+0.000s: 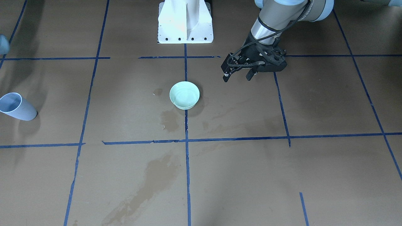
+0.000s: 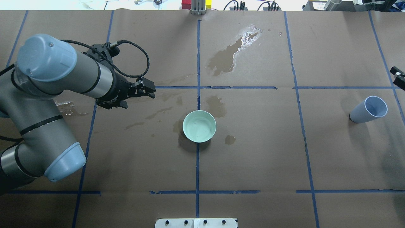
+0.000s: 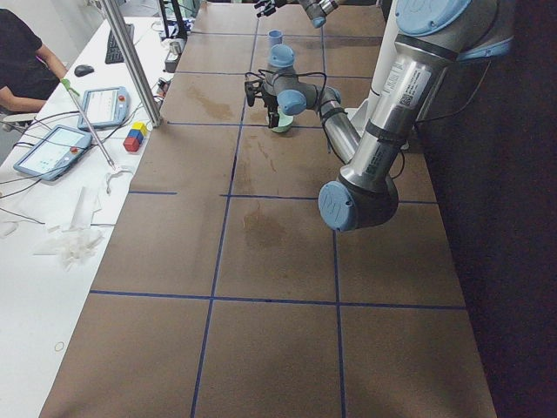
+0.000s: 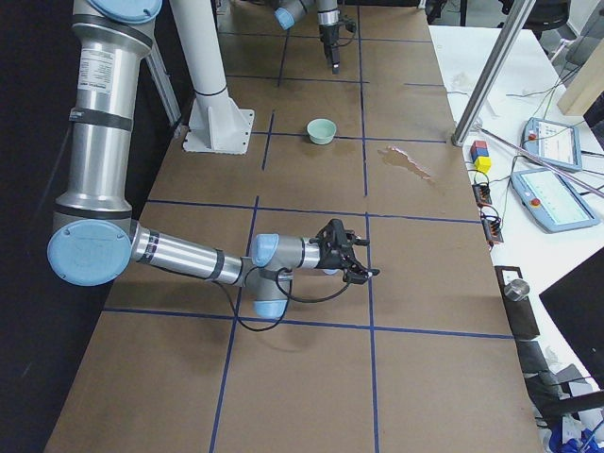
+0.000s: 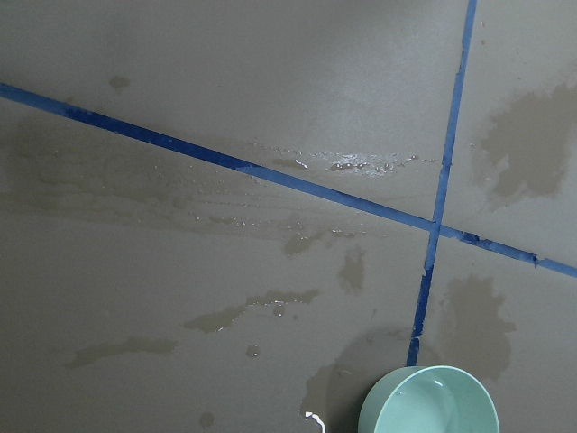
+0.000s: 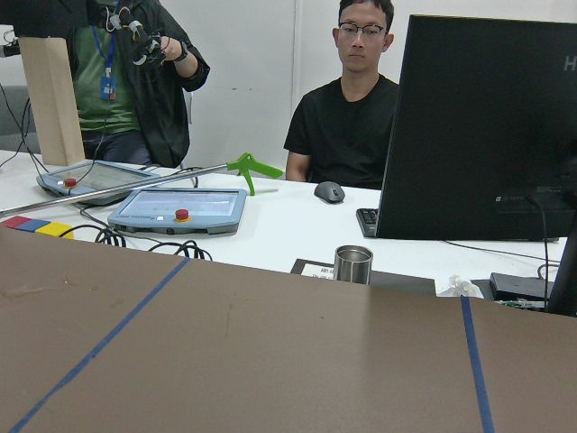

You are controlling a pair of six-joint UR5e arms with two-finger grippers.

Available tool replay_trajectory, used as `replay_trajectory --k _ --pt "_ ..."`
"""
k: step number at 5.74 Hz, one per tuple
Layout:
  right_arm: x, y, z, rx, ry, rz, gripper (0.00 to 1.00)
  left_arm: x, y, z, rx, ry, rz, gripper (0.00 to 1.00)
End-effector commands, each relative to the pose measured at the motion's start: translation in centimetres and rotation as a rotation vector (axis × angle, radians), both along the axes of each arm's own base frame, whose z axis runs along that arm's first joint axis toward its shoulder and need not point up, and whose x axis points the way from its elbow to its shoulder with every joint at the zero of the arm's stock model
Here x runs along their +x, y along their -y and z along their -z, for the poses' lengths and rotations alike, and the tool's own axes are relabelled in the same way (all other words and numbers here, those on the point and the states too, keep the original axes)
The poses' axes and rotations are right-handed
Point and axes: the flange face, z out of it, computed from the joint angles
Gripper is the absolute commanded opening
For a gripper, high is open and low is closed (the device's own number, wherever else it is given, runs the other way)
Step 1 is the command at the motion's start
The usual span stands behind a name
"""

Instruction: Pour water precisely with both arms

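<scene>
The left tool [image 1: 237,77] has its two black fingers standing apart with nothing between them. It hangs over the brown paper-covered tabletop [image 1: 314,175], apart from both vessels. The right tool [image 4: 357,260] is cut off to a black corner at the edge of the overhead view and is small in the side view, but it is parted.

One mint-green round bowl [image 1: 185,106] sits at the centre on a blue tape line [image 1: 187,175], with open room on every side. Faint rings inside it read as water [image 1: 184,94], but its depth cannot be made out. A glossy film also lies on the stain at the operators' edge.

One pale blue plastic cup [image 1: 22,111] stands near the tabletop's end on the robot's right; its contents are not discernible.

Count: two silver-grey arms [image 2: 44,126] and several dark stains [image 1: 157,179].
</scene>
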Motion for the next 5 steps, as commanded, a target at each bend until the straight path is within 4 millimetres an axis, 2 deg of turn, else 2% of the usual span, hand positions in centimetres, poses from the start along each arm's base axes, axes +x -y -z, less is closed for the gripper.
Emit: replay_trajectory --k 1,2,4,5 --pt "4.0 4.3 1.7 -0.062 -0.028 0.080 1.00 3.0 -1.4 -0.5 -0.014 0.015 -0.045 1.00" --pt "6.8 6.0 2.4 -0.101 -0.057 0.125 1.00 4.9 -2.6 -0.8 -0.017 0.027 -0.075 1.00" --pt "11.0 6.4 3.6 -0.254 -0.060 0.241 1.00 10.5 -5.0 -0.2 0.020 0.063 -0.091 1.00" --pt "12.3 6.2 3.5 -0.345 -0.036 0.308 1.00 12.8 -5.0 0.7 0.021 0.067 -0.102 1.00"
